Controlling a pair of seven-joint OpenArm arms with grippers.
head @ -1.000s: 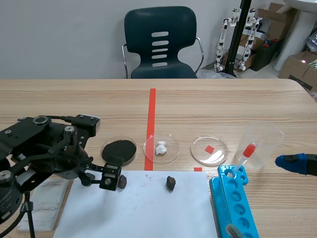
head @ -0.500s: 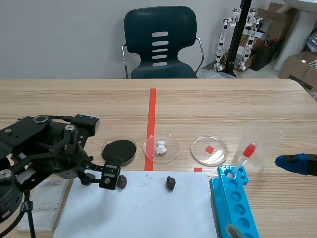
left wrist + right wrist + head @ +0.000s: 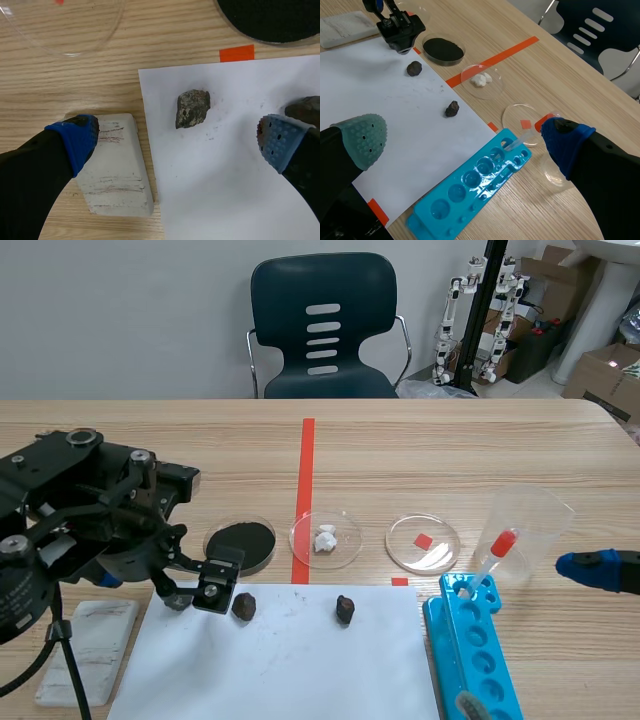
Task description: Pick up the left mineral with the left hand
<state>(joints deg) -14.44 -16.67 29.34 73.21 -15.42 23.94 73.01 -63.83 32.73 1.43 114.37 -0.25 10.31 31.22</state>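
Observation:
The left mineral (image 3: 243, 606), a small speckled grey lump, lies on the white paper (image 3: 290, 660) near its far left corner. My left gripper (image 3: 196, 596) hangs open over it, not touching. In the left wrist view the speckled left mineral (image 3: 192, 107) rests on the paper (image 3: 225, 190) a little ahead of the open left gripper (image 3: 175, 142), between its fingers. The middle mineral lies further right; its edge (image 3: 305, 107) shows beside one blue pad. My right gripper (image 3: 462, 140) stands open over the table's right side (image 3: 592, 569), holding nothing.
A white streak plate (image 3: 85, 637) lies left of the paper. Behind the paper stand dishes with black powder (image 3: 241, 543), white bits (image 3: 325, 537) and a red chip (image 3: 423, 543). A blue well tray (image 3: 475, 655) and a beaker with a dropper (image 3: 525, 528) are at the right.
My left arm has risen and drawn back to the left. Its finger, which stood against the middle mineral, is now clear of it. The mineral stays on the paper.

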